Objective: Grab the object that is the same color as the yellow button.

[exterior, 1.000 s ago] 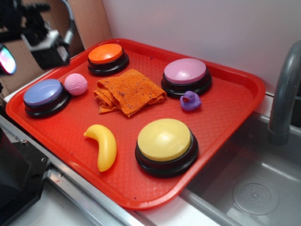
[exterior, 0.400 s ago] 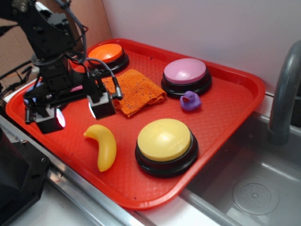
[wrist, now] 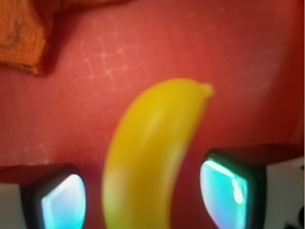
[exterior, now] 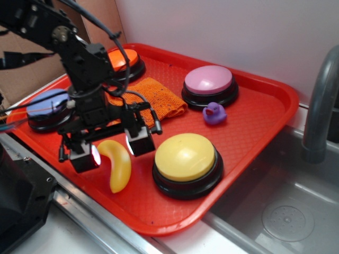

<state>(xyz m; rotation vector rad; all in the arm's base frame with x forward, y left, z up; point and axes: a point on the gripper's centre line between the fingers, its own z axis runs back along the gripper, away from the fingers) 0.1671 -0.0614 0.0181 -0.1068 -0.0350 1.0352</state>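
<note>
Banana [wrist: 152, 157] between gripper [wrist: 143, 198] fingers (untouched).

Hand [exterior: 112, 150] now down astride banana [exterior: 119, 165].

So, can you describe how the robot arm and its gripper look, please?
The arm is black, built of boxy segments with visible joints. Thin black cables loop along it and over the wrist. The gripper has two blocky fingers, black and white, whose inner pads glow pale cyan in the wrist view. No markings can be read.
</note>
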